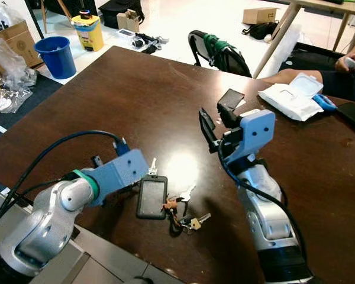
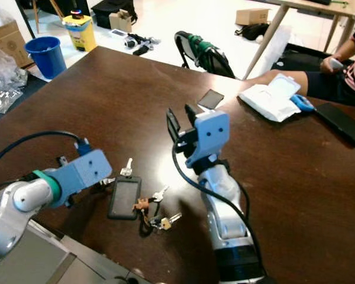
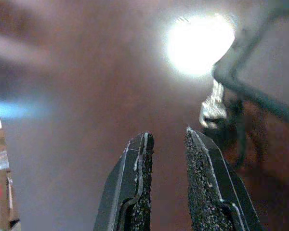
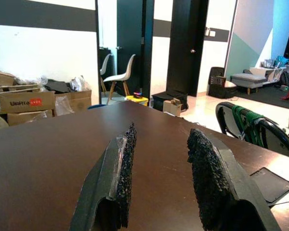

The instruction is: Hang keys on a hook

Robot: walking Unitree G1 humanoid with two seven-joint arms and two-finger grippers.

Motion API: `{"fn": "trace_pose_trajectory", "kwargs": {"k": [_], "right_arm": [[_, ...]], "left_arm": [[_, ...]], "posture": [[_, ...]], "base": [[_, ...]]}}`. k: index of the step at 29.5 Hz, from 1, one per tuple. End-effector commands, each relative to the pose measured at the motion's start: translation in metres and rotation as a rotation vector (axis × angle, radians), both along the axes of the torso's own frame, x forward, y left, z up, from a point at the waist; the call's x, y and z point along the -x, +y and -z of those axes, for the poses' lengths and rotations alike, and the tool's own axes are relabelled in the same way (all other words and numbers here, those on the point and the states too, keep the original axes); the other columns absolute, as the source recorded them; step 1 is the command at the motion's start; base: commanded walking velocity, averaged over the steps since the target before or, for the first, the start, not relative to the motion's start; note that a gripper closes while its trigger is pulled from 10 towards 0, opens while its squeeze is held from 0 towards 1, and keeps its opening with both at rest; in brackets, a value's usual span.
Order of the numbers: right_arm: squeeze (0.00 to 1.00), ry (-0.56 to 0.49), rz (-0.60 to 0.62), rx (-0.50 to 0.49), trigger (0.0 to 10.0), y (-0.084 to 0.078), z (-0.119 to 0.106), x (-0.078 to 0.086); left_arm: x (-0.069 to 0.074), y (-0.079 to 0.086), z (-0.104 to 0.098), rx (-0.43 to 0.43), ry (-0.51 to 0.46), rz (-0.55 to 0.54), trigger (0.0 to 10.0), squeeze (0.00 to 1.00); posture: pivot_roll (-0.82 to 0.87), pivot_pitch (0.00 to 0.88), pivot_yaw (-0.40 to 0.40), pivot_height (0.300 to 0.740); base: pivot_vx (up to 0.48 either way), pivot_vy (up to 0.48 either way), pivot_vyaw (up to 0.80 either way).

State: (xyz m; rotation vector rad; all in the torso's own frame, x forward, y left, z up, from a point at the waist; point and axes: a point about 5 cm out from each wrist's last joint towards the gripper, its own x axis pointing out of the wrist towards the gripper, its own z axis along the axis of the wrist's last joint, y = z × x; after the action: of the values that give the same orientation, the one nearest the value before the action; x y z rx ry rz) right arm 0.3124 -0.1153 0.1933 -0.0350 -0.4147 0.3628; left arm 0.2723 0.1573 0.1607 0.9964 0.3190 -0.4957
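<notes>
Now the left hand (image 3: 166, 144), narrowly parted, is hovering beside the keys (image 1: 183, 216) lying on the bench (image 1: 136, 94); the right hand (image 1: 216, 115) is gaping wide above.

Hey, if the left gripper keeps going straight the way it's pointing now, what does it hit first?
Probably the silver key at the top corner of the dark card holder. The left gripper is open, low over the table, aimed at it. Depth is uncertain.

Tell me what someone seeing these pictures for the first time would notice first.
Probably the bunch of keys with its dark card holder, lying on the brown table near its front edge. The left tool sits low right beside them, slightly open and empty, while the right tool is raised above the table, open and empty.
</notes>
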Motion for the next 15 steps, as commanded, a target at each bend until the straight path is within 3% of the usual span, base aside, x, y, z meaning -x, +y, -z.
{"fn": "trace_pose_trajectory", "kwargs": {"k": [1, 5, 9, 15], "right_arm": [[0.00, 0.007, -0.005, 0.001, 10.0, 0.001, 0.002, 0.000], [0.00, 0.007, -0.005, 0.000, 10.0, 0.001, 0.002, 0.000], [0.00, 0.007, -0.005, 0.000, 10.0, 0.001, 0.002, 0.000], [0.00, 0.007, -0.006, -0.001, 10.0, 0.001, 0.002, 0.000]], "left_arm": [[0.006, -0.001, 0.005, -0.036, 0.026, 0.034, 10.0, 0.00], [0.011, -0.002, 0.009, -0.031, 0.069, 0.049, 10.0, 0.00], [0.015, -0.005, 0.006, 0.057, 0.122, 0.056, 10.0, 0.00], [0.020, -0.005, 0.006, 0.043, 0.147, 0.114, 10.0, 0.00]], "posture": [[0.12, 0.011, 0.125, 0.740], [0.11, 0.012, 0.125, 0.740], [0.12, 0.013, 0.126, 0.740], [0.12, 0.012, 0.125, 0.740]], "base": [[0.000, 0.000, 0.00], [0.000, 0.000, 0.00], [0.000, 0.000, 0.00], [0.000, 0.000, 0.00]]}}
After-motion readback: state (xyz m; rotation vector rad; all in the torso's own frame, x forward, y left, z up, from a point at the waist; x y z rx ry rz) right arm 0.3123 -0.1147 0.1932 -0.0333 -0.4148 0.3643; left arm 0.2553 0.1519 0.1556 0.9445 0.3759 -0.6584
